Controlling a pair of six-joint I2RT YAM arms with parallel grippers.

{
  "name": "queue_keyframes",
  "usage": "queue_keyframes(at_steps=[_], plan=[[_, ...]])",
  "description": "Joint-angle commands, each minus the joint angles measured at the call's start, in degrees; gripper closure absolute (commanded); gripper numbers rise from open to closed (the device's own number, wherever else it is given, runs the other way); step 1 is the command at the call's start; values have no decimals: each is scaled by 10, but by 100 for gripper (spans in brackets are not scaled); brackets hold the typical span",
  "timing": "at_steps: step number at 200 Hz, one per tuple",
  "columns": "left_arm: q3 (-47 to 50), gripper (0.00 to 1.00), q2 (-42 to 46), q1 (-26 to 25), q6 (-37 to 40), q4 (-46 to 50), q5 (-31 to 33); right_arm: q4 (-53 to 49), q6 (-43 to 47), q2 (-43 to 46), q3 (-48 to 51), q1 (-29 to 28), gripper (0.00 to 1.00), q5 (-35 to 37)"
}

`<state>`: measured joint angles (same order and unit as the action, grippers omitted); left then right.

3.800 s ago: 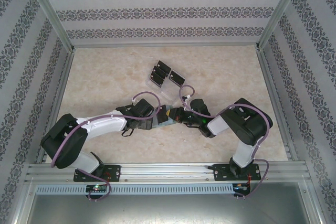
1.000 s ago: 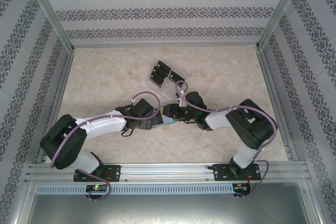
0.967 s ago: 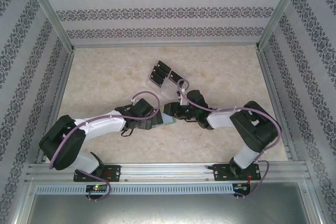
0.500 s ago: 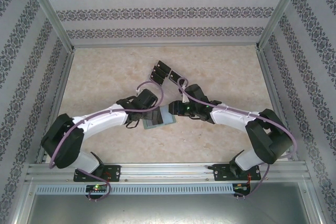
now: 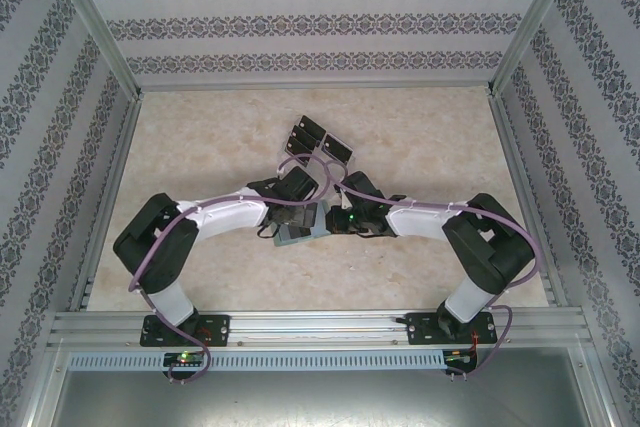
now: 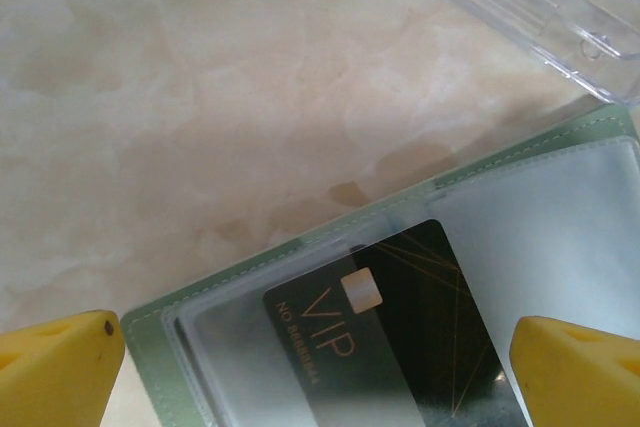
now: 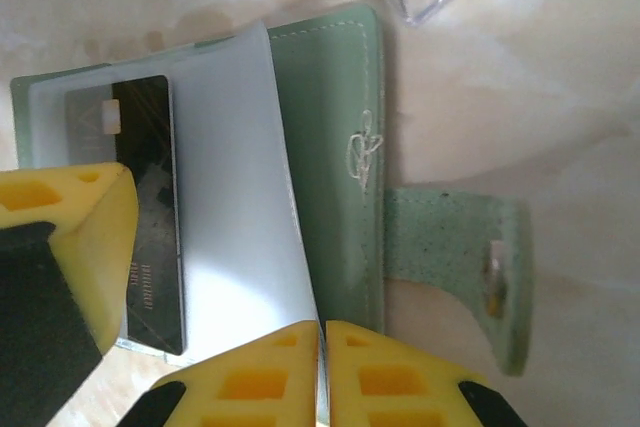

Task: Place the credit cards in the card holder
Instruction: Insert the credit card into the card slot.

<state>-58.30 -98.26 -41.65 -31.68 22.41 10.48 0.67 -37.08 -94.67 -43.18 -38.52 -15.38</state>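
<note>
Moved: left arm swung toward table centre, over card holder.
Left gripper: spread wide above credit card.
Right gripper: pinching clear sleeve.

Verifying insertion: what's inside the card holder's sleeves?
One black VIP credit card sits in a sleeve of the card holder. The frosted sleeve beside it hides anything underneath.

A pale table top with a marble look, cream and light brown, is seen in the middle. Walls covered in white paper with grey flower stripes are set around it at 9, 12 and 3 o'clock. Silver metal posts are placed at 10 and 2 o'clock. A silver rail is laid along 6 o'clock. Everything is lit softly and evenly.
</note>
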Motion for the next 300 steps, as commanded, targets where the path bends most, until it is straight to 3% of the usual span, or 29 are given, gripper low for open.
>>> queue_keyframes(at_steps=[1, 68, 300], plan=[[-17, 0, -18, -10, 14, -10, 1, 12, -3, -9, 5, -5, 89, 18], [-19, 0, -39, -13, 12, 4, 11, 21, -17, -23, 16, -4, 91, 24], [92, 0, 61, -4, -19, 22, 54, 14, -17, -34, 18, 1, 92, 28]])
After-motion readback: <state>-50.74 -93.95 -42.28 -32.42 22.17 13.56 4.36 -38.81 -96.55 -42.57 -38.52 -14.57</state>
